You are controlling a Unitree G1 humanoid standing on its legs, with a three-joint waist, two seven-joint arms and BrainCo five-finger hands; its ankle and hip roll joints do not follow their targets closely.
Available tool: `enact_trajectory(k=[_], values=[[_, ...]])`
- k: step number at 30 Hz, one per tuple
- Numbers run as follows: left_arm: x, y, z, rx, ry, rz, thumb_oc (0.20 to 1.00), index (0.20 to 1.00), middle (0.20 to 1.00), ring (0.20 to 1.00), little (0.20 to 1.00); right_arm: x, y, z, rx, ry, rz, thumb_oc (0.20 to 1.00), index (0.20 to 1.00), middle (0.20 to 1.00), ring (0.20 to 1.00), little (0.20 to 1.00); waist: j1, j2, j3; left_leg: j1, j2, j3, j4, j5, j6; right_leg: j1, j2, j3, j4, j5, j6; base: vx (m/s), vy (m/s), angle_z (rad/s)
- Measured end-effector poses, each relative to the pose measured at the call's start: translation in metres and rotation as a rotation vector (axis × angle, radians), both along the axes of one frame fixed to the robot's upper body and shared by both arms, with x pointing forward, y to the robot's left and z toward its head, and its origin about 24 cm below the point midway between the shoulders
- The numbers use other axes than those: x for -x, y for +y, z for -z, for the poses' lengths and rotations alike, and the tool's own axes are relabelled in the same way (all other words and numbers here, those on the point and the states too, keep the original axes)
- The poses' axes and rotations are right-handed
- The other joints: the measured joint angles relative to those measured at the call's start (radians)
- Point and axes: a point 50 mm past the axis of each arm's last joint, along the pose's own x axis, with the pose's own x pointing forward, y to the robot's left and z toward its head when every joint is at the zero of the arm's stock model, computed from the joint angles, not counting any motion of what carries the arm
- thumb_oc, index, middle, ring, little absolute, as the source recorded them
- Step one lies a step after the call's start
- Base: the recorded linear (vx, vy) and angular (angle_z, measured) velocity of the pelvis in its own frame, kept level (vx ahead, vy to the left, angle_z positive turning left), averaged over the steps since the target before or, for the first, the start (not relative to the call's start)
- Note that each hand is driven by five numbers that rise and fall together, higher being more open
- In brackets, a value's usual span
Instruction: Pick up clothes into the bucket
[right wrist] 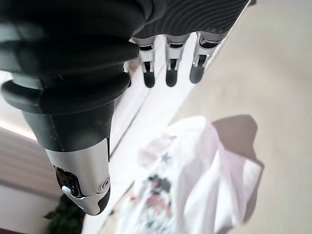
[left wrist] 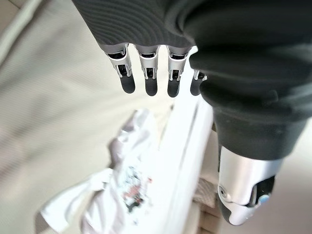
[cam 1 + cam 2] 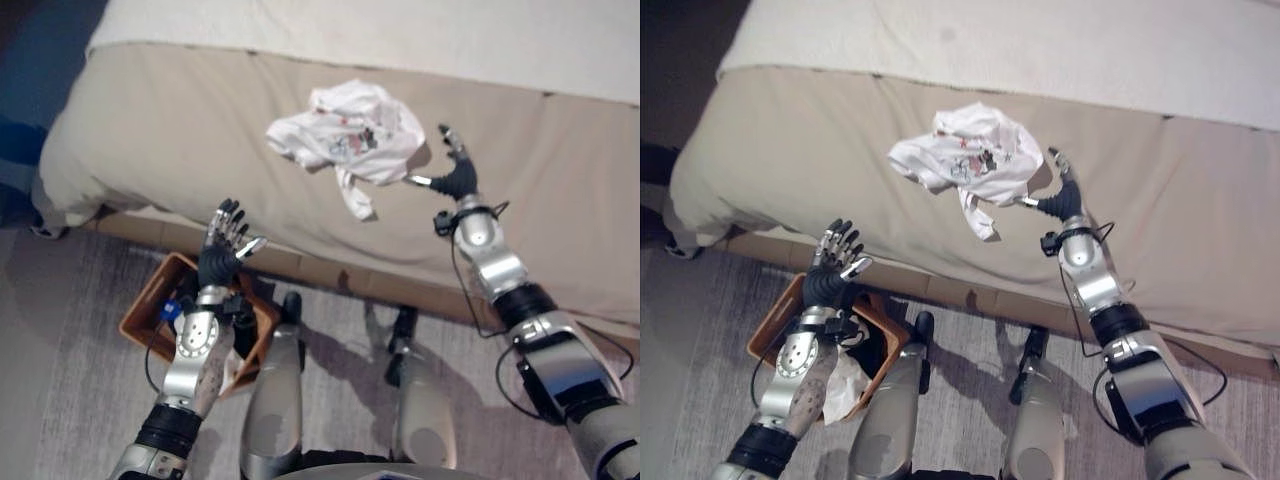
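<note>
A crumpled white shirt (image 3: 345, 135) with a small print lies on the tan bed (image 3: 180, 130), near its front edge. The right hand (image 3: 455, 172) sits just beside the shirt, fingers straight, holding nothing. The left hand (image 3: 222, 245) hangs off the bed's front edge, fingers spread and empty, above an orange bucket (image 3: 150, 310) on the grey floor (image 3: 60, 380).
</note>
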Motion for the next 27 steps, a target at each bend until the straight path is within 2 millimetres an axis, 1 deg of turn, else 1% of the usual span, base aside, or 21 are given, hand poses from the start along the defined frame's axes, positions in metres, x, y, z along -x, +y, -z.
enact_trajectory(k=[2, 3, 4, 7, 9, 10, 11, 12, 15, 18, 19, 21, 23, 24, 27], values=[[-0.001, -0.002, -0.001, 0.003, -0.003, 0.003, 1.000, 1.000, 1.000, 1.000, 1.000, -0.004, -0.001, -0.009, -0.002, -0.022, 0.020, 1.000, 1.000, 1.000, 1.000, 1.000, 0.001, -0.002, 0.006, -0.035, 0.001, -0.001, 0.012, 0.002, -0.006, -0.038, 0.000, 0.004, 0.022, 0.002, -0.006, 0.00, 0.000, 0.00], [-0.001, -0.005, 0.000, 0.002, -0.003, 0.008, 1.000, 1.000, 1.000, 1.000, 1.000, -0.005, -0.001, -0.017, 0.003, -0.041, 0.023, 1.000, 1.000, 1.000, 1.000, 1.000, 0.002, -0.002, 0.007, -0.064, 0.002, -0.005, 0.033, -0.002, -0.007, -0.069, -0.001, 0.005, 0.051, -0.005, -0.014, 0.00, 0.000, 0.00], [0.000, -0.006, 0.000, 0.003, -0.002, 0.009, 1.000, 1.000, 1.000, 1.000, 1.000, -0.005, -0.001, -0.019, 0.007, -0.048, 0.026, 1.000, 1.000, 1.000, 1.000, 1.000, 0.002, -0.002, 0.007, -0.073, 0.002, -0.008, 0.039, -0.004, -0.006, -0.080, -0.001, 0.004, 0.062, -0.007, -0.017, -0.01, 0.008, 0.05], [0.000, -0.013, 0.001, -0.005, 0.003, 0.023, 1.000, 1.000, 1.000, 1.000, 1.000, -0.009, -0.008, -0.038, 0.078, -0.085, 0.063, 1.000, 1.000, 1.000, 1.000, 1.000, 0.001, -0.002, 0.007, -0.132, -0.002, -0.018, 0.076, -0.010, -0.006, -0.152, -0.012, 0.007, 0.135, -0.033, -0.031, -0.01, 0.006, 0.08], [0.000, -0.014, 0.001, -0.002, 0.005, 0.018, 1.000, 1.000, 1.000, 1.000, 1.000, -0.009, -0.011, -0.054, 0.101, -0.139, 0.094, 1.000, 1.000, 1.000, 1.000, 1.000, 0.001, -0.002, 0.007, -0.173, -0.004, -0.022, 0.091, -0.010, -0.006, -0.199, -0.017, 0.008, 0.168, -0.040, -0.034, -0.02, -0.016, 0.05], [0.000, -0.014, 0.001, -0.002, 0.005, 0.014, 1.000, 1.000, 1.000, 1.000, 1.000, -0.010, -0.011, -0.059, 0.108, -0.151, 0.099, 1.000, 1.000, 1.000, 1.000, 1.000, -0.001, -0.002, 0.007, -0.182, -0.005, -0.023, 0.094, -0.010, -0.006, -0.209, -0.017, 0.008, 0.173, -0.042, -0.036, 0.00, 0.000, 0.00], [-0.001, -0.014, 0.000, -0.004, 0.003, 0.004, 1.000, 1.000, 1.000, 1.000, 1.000, -0.010, -0.011, -0.069, 0.112, -0.182, 0.108, 1.000, 1.000, 1.000, 1.000, 1.000, -0.001, -0.002, 0.007, -0.202, -0.005, -0.028, 0.099, -0.010, -0.006, -0.230, -0.017, 0.008, 0.183, -0.047, -0.037, -0.01, -0.009, 0.03], [0.000, -0.013, 0.000, -0.010, 0.002, 0.000, 1.000, 1.000, 1.000, 1.000, 1.000, -0.010, -0.010, -0.073, 0.117, -0.195, 0.112, 1.000, 1.000, 1.000, 1.000, 1.000, -0.001, -0.002, 0.007, -0.215, -0.004, -0.030, 0.102, -0.010, -0.006, -0.241, -0.018, 0.007, 0.187, -0.048, -0.037, -0.01, -0.012, 0.05], [0.000, -0.014, -0.001, -0.030, -0.005, -0.007, 1.000, 1.000, 1.000, 1.000, 1.000, -0.008, -0.009, -0.100, 0.202, -0.276, 0.142, 1.000, 1.000, 1.000, 1.000, 1.000, -0.001, -0.002, 0.007, -0.272, -0.006, -0.044, 0.107, -0.006, -0.001, -0.296, -0.017, 0.006, 0.203, -0.058, -0.042, 0.00, -0.003, 0.07], [0.001, -0.014, 0.000, -0.028, 0.002, -0.012, 1.000, 1.000, 1.000, 1.000, 1.000, -0.007, -0.004, -0.108, 0.300, -0.304, 0.155, 1.000, 1.000, 1.000, 1.000, 1.000, 0.001, -0.002, 0.007, -0.294, -0.012, -0.050, 0.108, -0.003, 0.001, -0.320, -0.024, 0.005, 0.215, -0.061, -0.038, 0.01, -0.017, 0.08], [0.001, -0.014, 0.000, -0.026, -0.002, -0.015, 1.000, 1.000, 1.000, 1.000, 1.000, -0.007, -0.002, -0.113, 0.394, -0.322, 0.170, 1.000, 1.000, 1.000, 1.000, 1.000, 0.000, -0.002, 0.007, -0.310, -0.018, -0.056, 0.106, 0.000, 0.006, -0.333, -0.030, -0.001, 0.217, -0.062, -0.036, 0.01, -0.011, 0.09], [0.002, -0.015, -0.003, -0.022, -0.012, -0.014, 1.000, 1.000, 1.000, 1.000, 1.000, -0.007, -0.003, -0.118, 0.498, -0.330, 0.197, 1.000, 1.000, 1.000, 1.000, 1.000, -0.001, -0.002, 0.007, -0.335, -0.025, -0.069, 0.107, 0.006, 0.004, -0.348, -0.035, -0.010, 0.217, -0.061, -0.036, 0.01, 0.000, 0.16], [0.002, -0.015, -0.003, -0.021, -0.013, -0.016, 1.000, 1.000, 1.000, 1.000, 1.000, -0.007, -0.004, -0.120, 0.526, -0.333, 0.210, 1.000, 1.000, 1.000, 1.000, 1.000, 0.002, -0.002, 0.007, -0.350, -0.030, -0.071, 0.111, 0.009, 0.004, -0.358, -0.038, -0.014, 0.216, -0.061, -0.036, 0.01, -0.001, 0.13], [0.002, -0.015, -0.003, -0.021, -0.013, -0.016, 1.000, 1.000, 1.000, 1.000, 1.000, -0.008, -0.004, -0.123, 0.538, -0.334, 0.217, 1.000, 1.000, 1.000, 1.000, 1.000, 0.013, -0.002, 0.007, -0.366, -0.034, -0.071, 0.114, 0.010, 0.004, -0.373, -0.046, -0.014, 0.220, -0.059, -0.037, 0.01, -0.004, 0.06], [0.002, -0.015, -0.006, -0.023, -0.023, -0.013, 1.000, 1.000, 1.000, 1.000, 1.000, -0.009, -0.002, -0.123, 0.568, -0.326, 0.220, 1.000, 1.000, 1.000, 1.000, 1.000, 0.022, -0.002, 0.007, -0.383, -0.043, -0.071, 0.118, 0.014, -0.002, -0.388, -0.053, -0.015, 0.228, -0.058, -0.040, 0.01, 0.005, 0.08]])
